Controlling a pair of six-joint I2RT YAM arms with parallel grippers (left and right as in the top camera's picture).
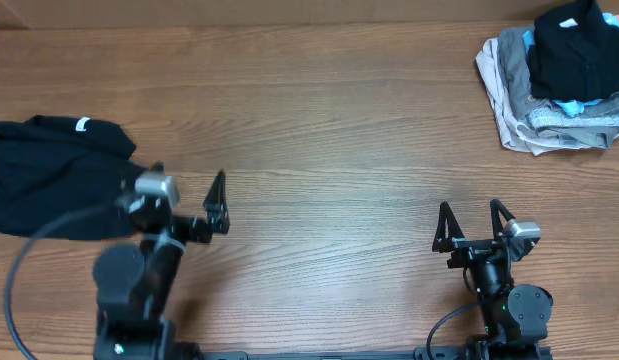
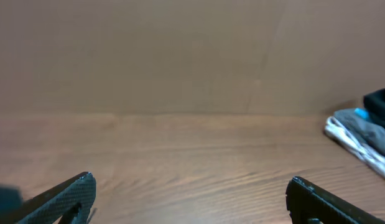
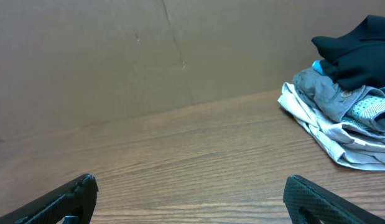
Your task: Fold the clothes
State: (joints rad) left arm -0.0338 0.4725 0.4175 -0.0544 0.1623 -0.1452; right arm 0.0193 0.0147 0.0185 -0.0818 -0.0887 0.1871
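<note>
left gripper (image 1: 186,190) wide, empty, beside crumpled black t-shirt (image 1: 49,180), likely next to fold; right gripper (image 1: 469,218) wide, empty; garment pile (image 1: 549,125) in far corner, clear of work area.

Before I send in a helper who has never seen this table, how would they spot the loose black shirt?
Look at the wooden table, then its end on the robot's left. A crumpled black T-shirt lies there alone, showing a small white tag. The other black garment, far right, sits atop a grey and beige pile.
</note>
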